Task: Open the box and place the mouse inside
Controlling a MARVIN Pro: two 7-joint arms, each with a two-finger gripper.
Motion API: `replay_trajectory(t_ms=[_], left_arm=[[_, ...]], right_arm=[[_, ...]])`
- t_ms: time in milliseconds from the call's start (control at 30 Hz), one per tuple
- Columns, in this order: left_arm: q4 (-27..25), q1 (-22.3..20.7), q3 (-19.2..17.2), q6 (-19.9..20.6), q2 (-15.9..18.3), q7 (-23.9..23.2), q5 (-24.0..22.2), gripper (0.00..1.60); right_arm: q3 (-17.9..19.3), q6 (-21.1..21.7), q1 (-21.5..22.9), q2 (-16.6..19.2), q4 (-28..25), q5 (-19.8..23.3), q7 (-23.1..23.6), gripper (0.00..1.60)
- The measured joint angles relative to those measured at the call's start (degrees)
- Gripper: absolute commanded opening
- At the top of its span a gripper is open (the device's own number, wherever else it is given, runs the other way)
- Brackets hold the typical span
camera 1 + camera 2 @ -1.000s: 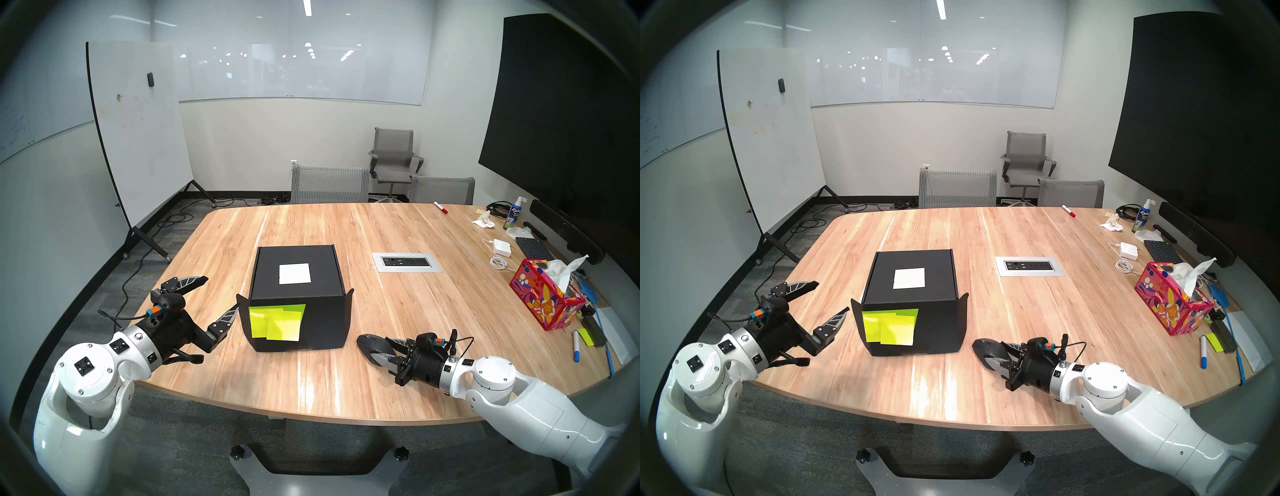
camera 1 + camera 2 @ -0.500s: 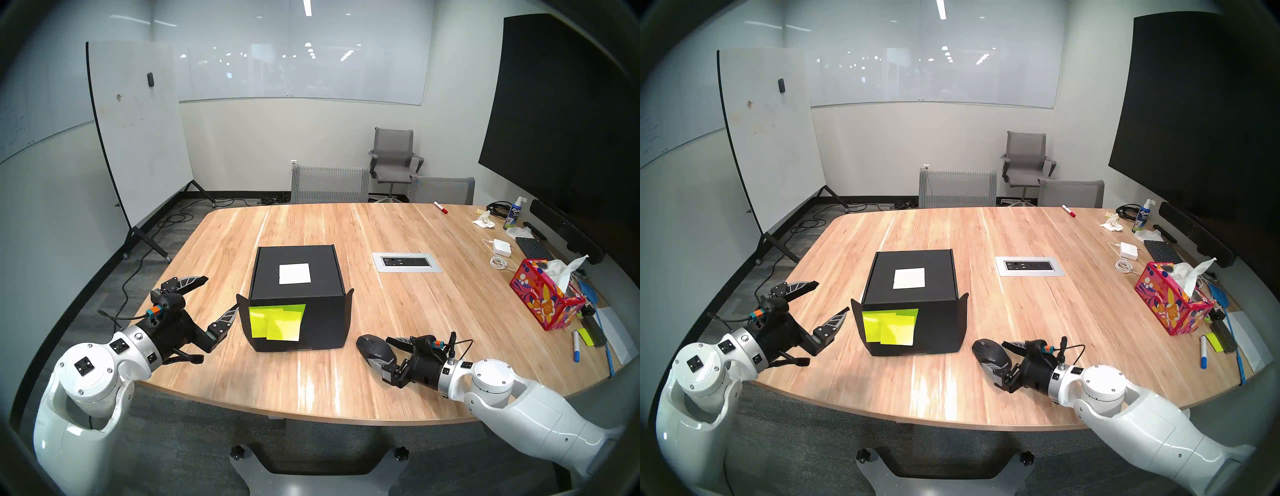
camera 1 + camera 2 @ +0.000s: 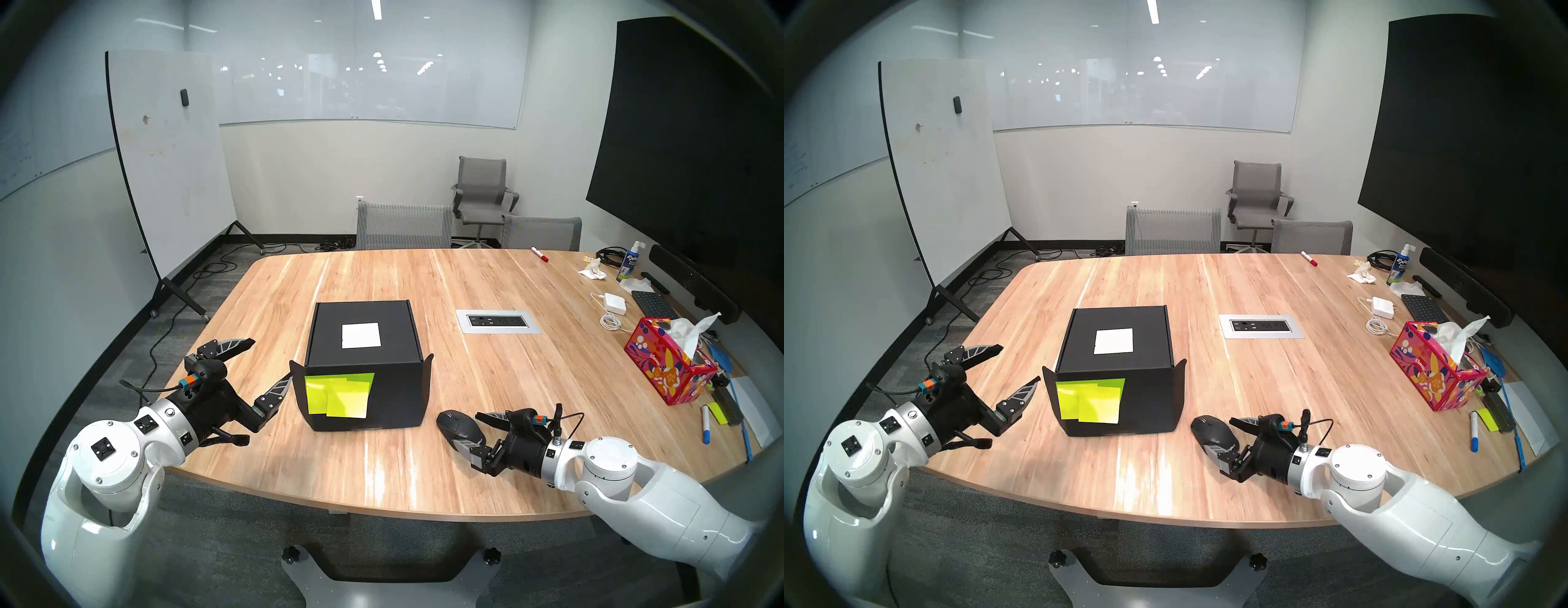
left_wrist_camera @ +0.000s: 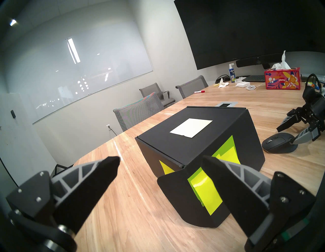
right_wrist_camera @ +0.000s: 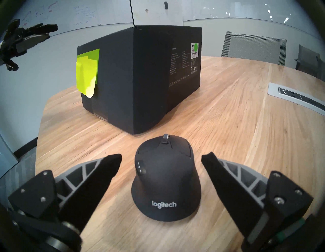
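Black mouse rests on the surface between the spread right end effector fingers, untouched; left end effector open beside the closed box.

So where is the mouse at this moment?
In the head view the mouse lies on the table, right of the box, between the open right gripper's fingers.

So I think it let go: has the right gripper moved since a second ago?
Yes. The right gripper has opened and backed slightly to the right, away from the box; the mouse lies free.
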Motion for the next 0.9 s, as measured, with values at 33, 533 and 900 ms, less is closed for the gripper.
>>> replay_trajectory(t_ms=[33, 533, 900], left_arm=[[0.0, 0.0, 0.0, 0.0, 0.0, 0.0, 0.0, 1.6], [0.0, 0.0, 0.0, 0.0, 0.0, 0.0, 0.0, 1.6], [0.0, 0.0, 0.0, 0.0, 0.0, 0.0, 0.0, 1.6]], right_arm=[[0.3, 0.3, -0.2, 0.3, -0.5, 0.1, -0.2, 1.6], [3.2, 5.1, -1.9, 4.3, -7.4, 1.0, -3.0, 1.6], [4.8, 6.7, -2.1, 6.3, -12.2, 0.8, -4.7, 1.6]])
